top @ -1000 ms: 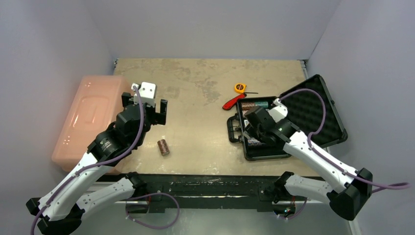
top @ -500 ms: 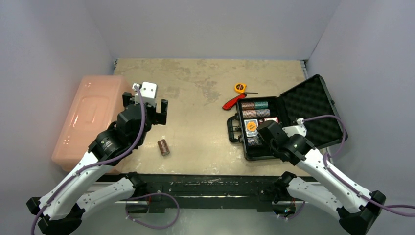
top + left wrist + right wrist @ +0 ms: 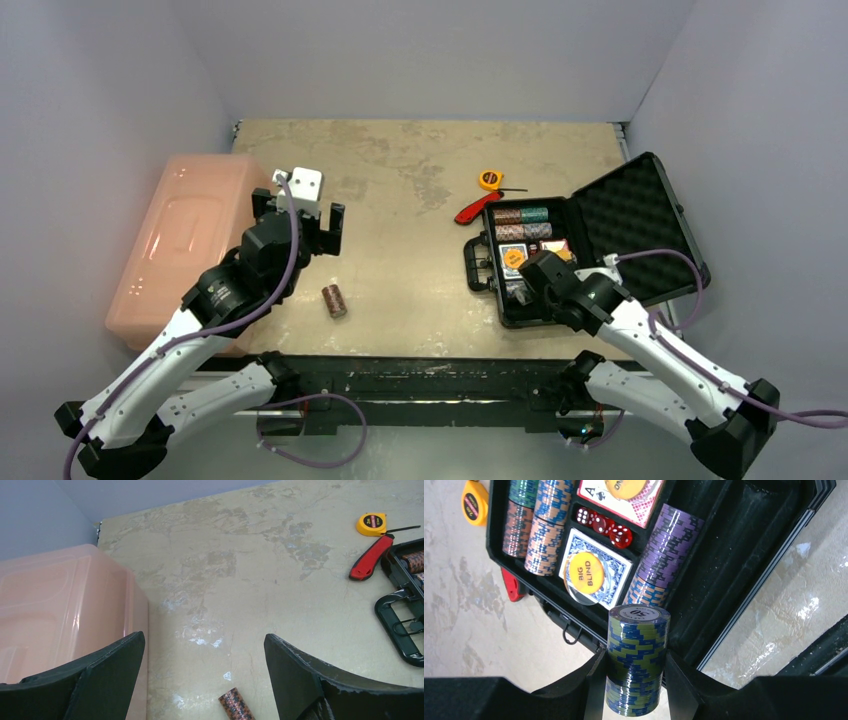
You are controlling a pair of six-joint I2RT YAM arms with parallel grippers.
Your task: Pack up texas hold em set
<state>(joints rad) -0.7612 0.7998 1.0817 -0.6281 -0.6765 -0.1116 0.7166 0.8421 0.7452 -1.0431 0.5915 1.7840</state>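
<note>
The right gripper (image 3: 636, 655) pinches one green-blue chip roll (image 3: 639, 625) between its jaws. Beyond them, the open case (image 3: 729, 550) holds two card decks (image 3: 616, 577). The left gripper (image 3: 204, 639) is spread wide, with one loose chip roll (image 3: 235, 706) lying on the table.

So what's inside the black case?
Chip rolls, two card decks, red dice and a Big Blind disc lying on one deck. One long slot looks empty. The roll in the right claw hides part of the case's near edge.
</note>
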